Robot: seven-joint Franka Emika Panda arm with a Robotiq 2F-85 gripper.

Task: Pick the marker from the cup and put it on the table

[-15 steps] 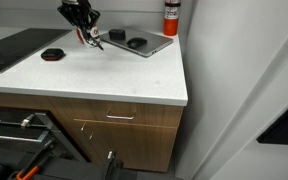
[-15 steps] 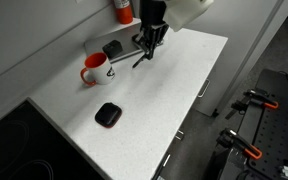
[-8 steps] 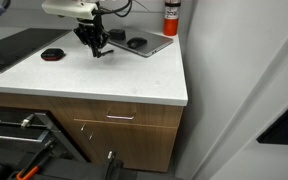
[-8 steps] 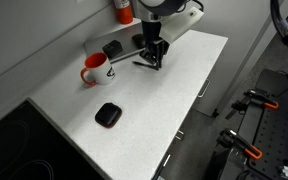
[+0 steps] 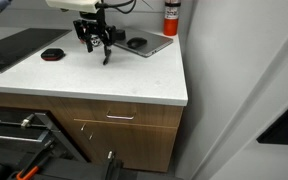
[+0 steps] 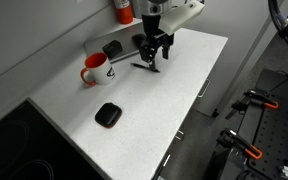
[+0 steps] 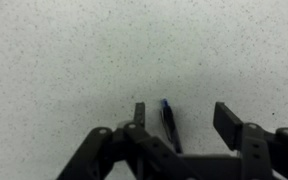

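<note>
The marker [image 7: 170, 126], a slim dark stick with a blue tip, lies flat on the speckled table [image 7: 64, 60]. In the wrist view it rests between my open gripper [image 7: 184, 120] fingers, close to one finger and touching neither. In both exterior views the gripper [image 5: 96, 45] [image 6: 155, 52] hovers just above the table [image 5: 134, 80], and the marker [image 6: 144, 66] lies on the surface under it. The white cup [image 6: 94, 70] with a red band stands apart from the gripper, toward the wall. In an exterior view the marker [image 5: 107, 56] pokes out below the fingers.
A grey tray [image 5: 146, 44] [image 6: 118, 46] with dark items sits just behind the gripper. A red cylinder [image 5: 170, 17] [image 6: 123, 10] stands by the wall. A round black puck [image 5: 52, 54] [image 6: 107, 114] lies on the counter. A dark cooktop [image 5: 19, 46] is at one end.
The gripper came down to the table with the marker, then opened and let go. The marker now lies on the surface between the spread fingers.
</note>
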